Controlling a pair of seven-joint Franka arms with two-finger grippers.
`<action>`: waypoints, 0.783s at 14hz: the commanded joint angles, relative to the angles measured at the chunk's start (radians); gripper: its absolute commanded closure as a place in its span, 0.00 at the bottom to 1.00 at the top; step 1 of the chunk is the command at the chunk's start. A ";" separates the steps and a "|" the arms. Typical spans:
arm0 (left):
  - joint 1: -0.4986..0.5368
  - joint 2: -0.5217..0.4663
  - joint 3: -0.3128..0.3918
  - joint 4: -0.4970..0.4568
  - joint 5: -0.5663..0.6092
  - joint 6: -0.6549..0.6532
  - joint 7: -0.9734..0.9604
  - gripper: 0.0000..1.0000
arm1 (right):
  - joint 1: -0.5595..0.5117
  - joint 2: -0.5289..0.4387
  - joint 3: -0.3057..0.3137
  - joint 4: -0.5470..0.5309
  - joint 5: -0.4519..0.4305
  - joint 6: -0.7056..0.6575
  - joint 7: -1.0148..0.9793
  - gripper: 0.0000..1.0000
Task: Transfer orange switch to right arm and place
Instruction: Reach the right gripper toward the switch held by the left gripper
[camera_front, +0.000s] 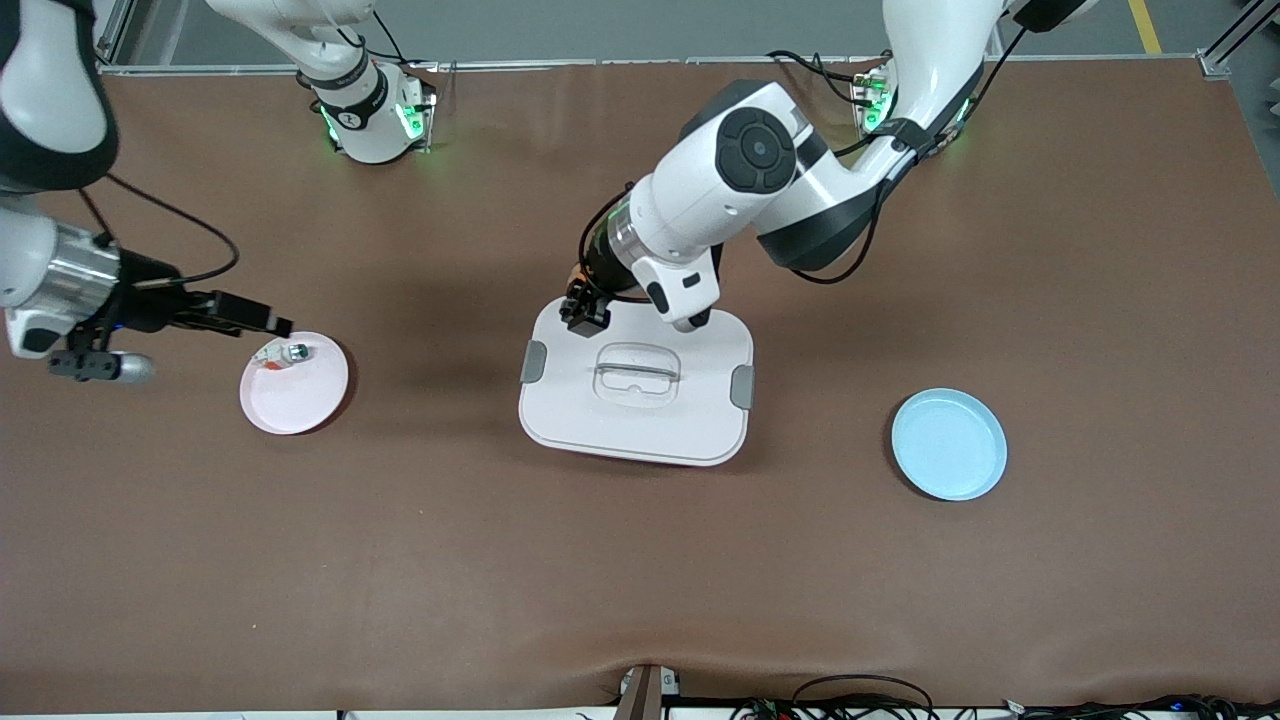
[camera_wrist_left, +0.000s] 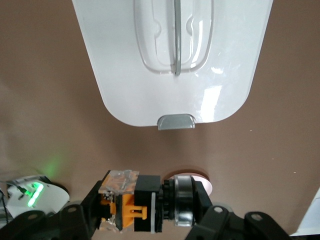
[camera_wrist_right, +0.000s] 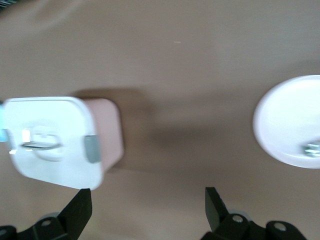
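Observation:
My left gripper (camera_front: 585, 310) is shut on the orange switch (camera_wrist_left: 131, 206), a small black part with an orange body and a silver ring. It holds the switch in the air over the corner of the white lidded box (camera_front: 600, 420) that lies toward the robots' bases. In the left wrist view the switch lies crosswise between the fingers (camera_wrist_left: 75, 220). My right gripper (camera_front: 265, 320) is open and empty (camera_wrist_right: 147, 207), high over the table beside the pink plate (camera_front: 300, 400), at the right arm's end.
A small white-and-silver part (camera_front: 285, 352) lies on the pink plate, which also shows in the right wrist view (camera_wrist_right: 290, 115). The white box shows there too (camera_wrist_right: 50, 145). A light blue plate (camera_front: 948, 443) sits toward the left arm's end.

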 joint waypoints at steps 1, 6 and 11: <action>-0.016 0.022 -0.001 0.029 -0.044 0.031 -0.053 0.90 | 0.062 -0.119 -0.004 -0.149 0.156 0.108 0.010 0.00; -0.025 0.048 0.001 0.026 -0.075 0.033 -0.056 0.89 | 0.204 -0.169 -0.004 -0.227 0.401 0.263 -0.020 0.00; -0.025 0.044 -0.004 0.031 -0.076 0.033 -0.056 0.89 | 0.329 -0.121 -0.004 -0.229 0.521 0.431 -0.074 0.00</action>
